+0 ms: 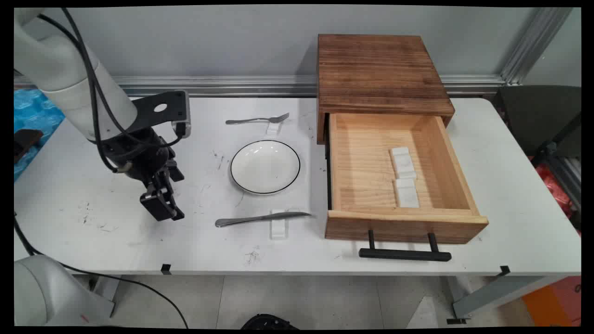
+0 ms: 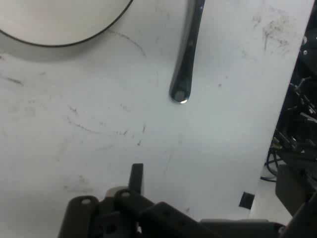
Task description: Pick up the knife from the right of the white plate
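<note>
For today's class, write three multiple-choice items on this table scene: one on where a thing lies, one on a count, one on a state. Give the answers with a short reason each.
1. Where does the knife lie relative to the plate?
A. On the table's near side of it
B. On the wall side of it
C. Inside the drawer

2. How many white blocks lie in the drawer?
A. None
B. Two
C. Seven

3. What is the drawer's state?
A. Shut flush
B. Pulled out, open
C. Removed and lying upside down

Answers:
1. A: the knife rests on a small white rest nearer the table's front edge, while the fork lies on the wall side.
2. B: two white blocks sit in a row towards the drawer's right side.
3. B: the drawer sticks out of the wooden box, its inside and black handle showing.
</note>
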`<state>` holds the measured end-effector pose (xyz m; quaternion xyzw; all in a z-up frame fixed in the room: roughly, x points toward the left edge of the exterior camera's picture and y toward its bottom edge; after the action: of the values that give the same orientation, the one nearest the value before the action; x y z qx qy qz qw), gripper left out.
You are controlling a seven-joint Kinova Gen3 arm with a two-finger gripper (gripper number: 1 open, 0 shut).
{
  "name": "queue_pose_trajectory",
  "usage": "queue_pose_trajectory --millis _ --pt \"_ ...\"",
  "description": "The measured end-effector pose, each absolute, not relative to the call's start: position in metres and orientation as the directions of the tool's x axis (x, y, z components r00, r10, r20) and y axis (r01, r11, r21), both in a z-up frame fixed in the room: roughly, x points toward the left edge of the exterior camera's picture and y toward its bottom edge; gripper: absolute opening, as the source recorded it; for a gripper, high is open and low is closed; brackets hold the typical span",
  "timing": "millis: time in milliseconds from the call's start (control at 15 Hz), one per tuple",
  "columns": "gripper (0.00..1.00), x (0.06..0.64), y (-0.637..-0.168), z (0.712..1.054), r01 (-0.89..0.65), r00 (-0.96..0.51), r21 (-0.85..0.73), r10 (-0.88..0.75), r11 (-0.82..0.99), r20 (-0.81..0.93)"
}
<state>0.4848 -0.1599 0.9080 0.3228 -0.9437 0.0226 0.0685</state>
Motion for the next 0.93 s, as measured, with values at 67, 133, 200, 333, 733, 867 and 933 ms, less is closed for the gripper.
queue_pose_trajectory --millis 67,133,200,333,733,867,933 --pt "1.0 0.483 -0.161 0.907 -0.611 -0.783 0.002 -0.604 0.792 0.148" --pt "1.0 0.482 -0.162 0.906 -0.609 -0.784 0.003 -0.602 0.793 0.151" --pt "1.0 0.48 -0.164 0.905 -0.608 -0.784 0.002 -0.601 0.794 0.156" --pt "1.0 0.475 -0.17 0.903 -0.605 -0.785 -0.001 -0.596 0.797 0.168" --pt "1.0 0.454 -0.189 0.895 -0.58 -0.797 -0.011 -0.565 0.815 0.214" --pt "1.0 0.446 -0.193 0.891 -0.569 -0.801 -0.011 -0.552 0.822 0.231" --pt "1.0 0.443 -0.195 0.89 -0.565 -0.803 -0.012 -0.546 0.825 0.238"
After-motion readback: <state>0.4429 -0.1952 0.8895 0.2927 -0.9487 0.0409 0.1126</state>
